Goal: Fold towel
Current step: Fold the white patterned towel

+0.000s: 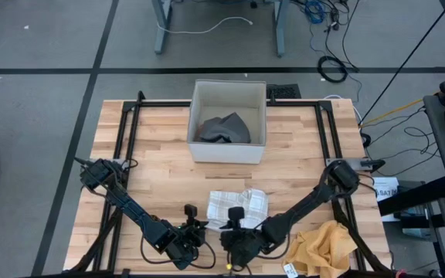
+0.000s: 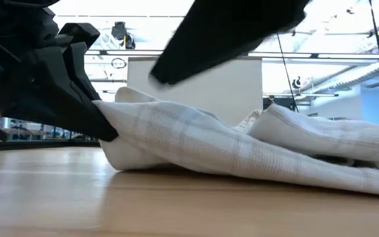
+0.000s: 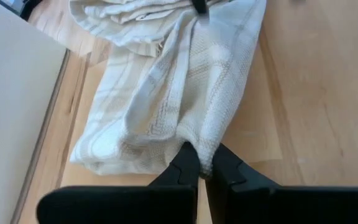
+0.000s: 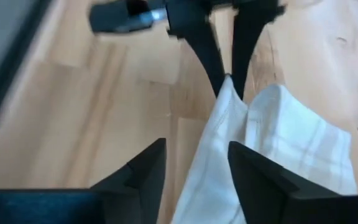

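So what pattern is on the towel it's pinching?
White towel with a faint grey check, clearest in the left wrist view.

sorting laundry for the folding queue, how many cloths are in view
3: a white checked towel near the table's front centre, a grey cloth inside the white box, a yellow cloth at the front right corner. The box may hide more.

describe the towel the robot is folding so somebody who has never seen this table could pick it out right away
Start at the white box at the back middle of the wooden table and come toward the front edge. The white checked towel lies crumpled there, the left pincer shut on its edge. It is pale with faint grid lines, unlike the mustard cloth at the front right or the grey cloth inside the box.
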Available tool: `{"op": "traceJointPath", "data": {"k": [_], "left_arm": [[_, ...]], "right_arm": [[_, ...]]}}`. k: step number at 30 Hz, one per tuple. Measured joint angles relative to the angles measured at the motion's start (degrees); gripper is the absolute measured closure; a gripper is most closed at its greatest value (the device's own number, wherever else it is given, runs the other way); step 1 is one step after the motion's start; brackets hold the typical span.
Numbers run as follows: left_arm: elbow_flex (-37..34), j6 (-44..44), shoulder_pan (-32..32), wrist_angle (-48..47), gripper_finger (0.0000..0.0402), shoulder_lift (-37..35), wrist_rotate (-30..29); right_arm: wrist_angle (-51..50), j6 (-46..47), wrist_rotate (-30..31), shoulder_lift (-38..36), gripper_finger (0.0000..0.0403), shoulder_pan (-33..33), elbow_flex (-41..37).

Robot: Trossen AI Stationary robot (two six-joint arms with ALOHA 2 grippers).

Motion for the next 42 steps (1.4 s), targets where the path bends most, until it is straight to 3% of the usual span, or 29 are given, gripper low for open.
{"op": "traceJointPath", "data": {"k": [5,9,13,22,28,33,42], "left_arm": [[0.0,1.2,0.0,0.1,0.0394,0.0,-0.5],[0.0,1.5,-0.4,0.1,0.0394,0.0,-0.7],[0.0,1.7,-0.7,0.1,0.0394,0.0,-0.8],[0.0,3.0,-1.7,0.1,0.0394,0.0,-1.9],[0.0,5.9,-2.9,0.2,0.0394,0.0,-6.4],[0.0,15.2,-3.8,5.2,0.0394,-0.1,-11.6],[0.0,51.0,-2.3,26.7,0.0394,-0.1,-10.9]], "right_arm": [[-8.5,9.6,3.8,-4.4,0.0234,2.6,0.0],[-19.5,20.5,8.5,-6.1,0.0254,4.8,0.0],[-25.5,31.5,9.0,-5.9,0.0275,5.8,-0.1],[-23.9,39.9,9.1,-2.5,0.0291,6.1,-4.1],[-15.9,38.9,8.4,-0.1,0.0291,5.3,-7.7],[-9.0,33.8,8.6,1.6,0.0291,4.9,-8.3],[-5.7,30.7,8.2,1.7,0.0291,4.9,-8.4]]}}
